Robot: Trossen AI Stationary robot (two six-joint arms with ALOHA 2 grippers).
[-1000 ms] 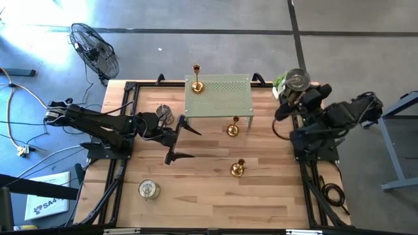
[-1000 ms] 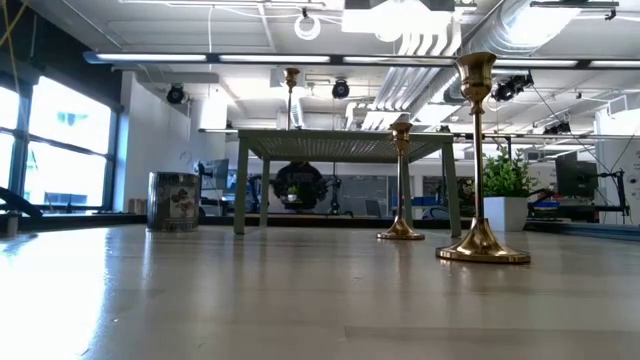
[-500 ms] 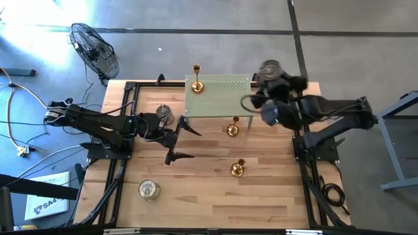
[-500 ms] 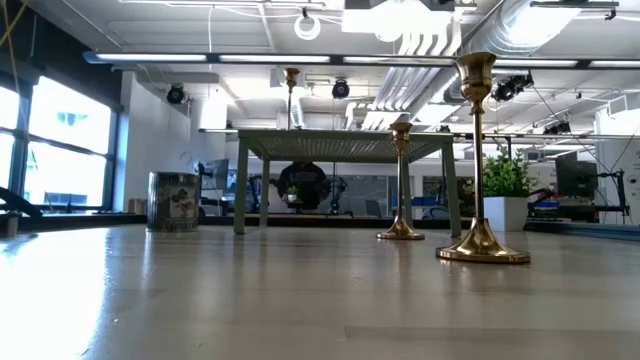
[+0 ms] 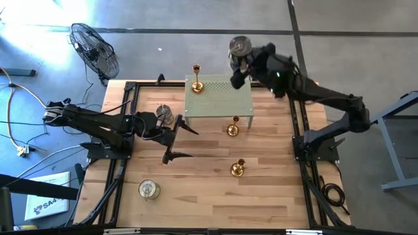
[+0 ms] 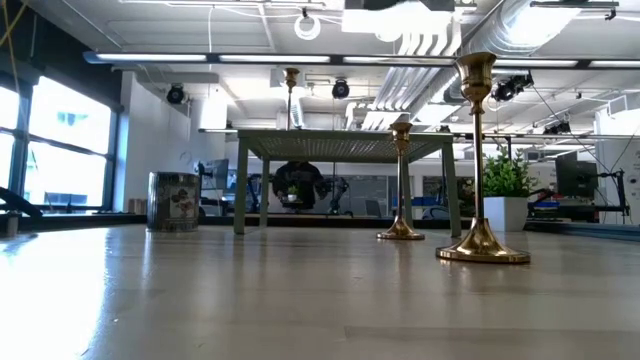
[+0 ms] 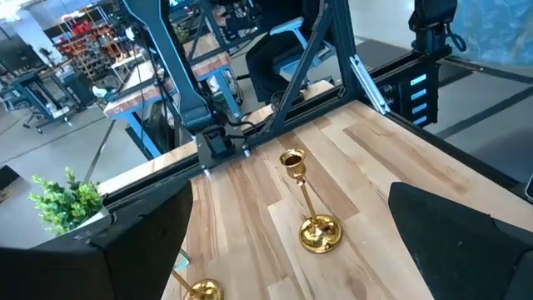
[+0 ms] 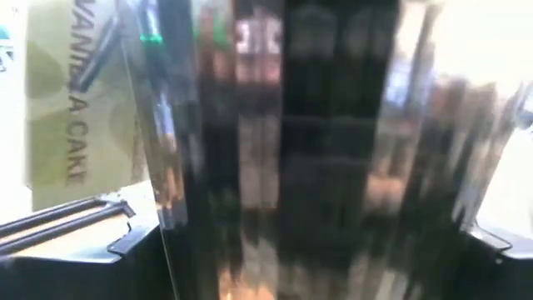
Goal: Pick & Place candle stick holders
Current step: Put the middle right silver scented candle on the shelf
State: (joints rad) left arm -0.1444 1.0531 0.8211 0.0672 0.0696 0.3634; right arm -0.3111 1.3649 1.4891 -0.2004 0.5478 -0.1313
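Note:
My right gripper (image 5: 247,60) is shut on a silver-grey jar-like holder (image 5: 240,47), held in the air above the far edge of the small green stand (image 5: 219,98). A gold holder (image 5: 196,83) stands on the stand by its round base. Two more gold holders (image 5: 233,128) (image 5: 238,168) stand on the table. A second silver holder (image 5: 163,112) stands by my left arm, a third (image 5: 149,189) at the near left. My left gripper (image 5: 185,141) is open and empty, left of the stand. My right gripper pinches the silver holder's side wall (image 8: 275,167) between its two fingers (image 8: 75,218), one on each side. The fingers come roughly level from the table's right side. The holder is upright, its open top up, lifted clear of stand and table.
A small green potted plant (image 6: 505,185) stands at the far right of the table. The green stand takes up the far middle. A floor fan (image 5: 96,51) stands beyond the far left corner. Bare wood lies at the near middle and near right.
My right gripper has carried the silver holder from the table's far right corner toward the left and the far edge, to above the stand's far edge, with the arm stretching out. The holder stays upright and clear.

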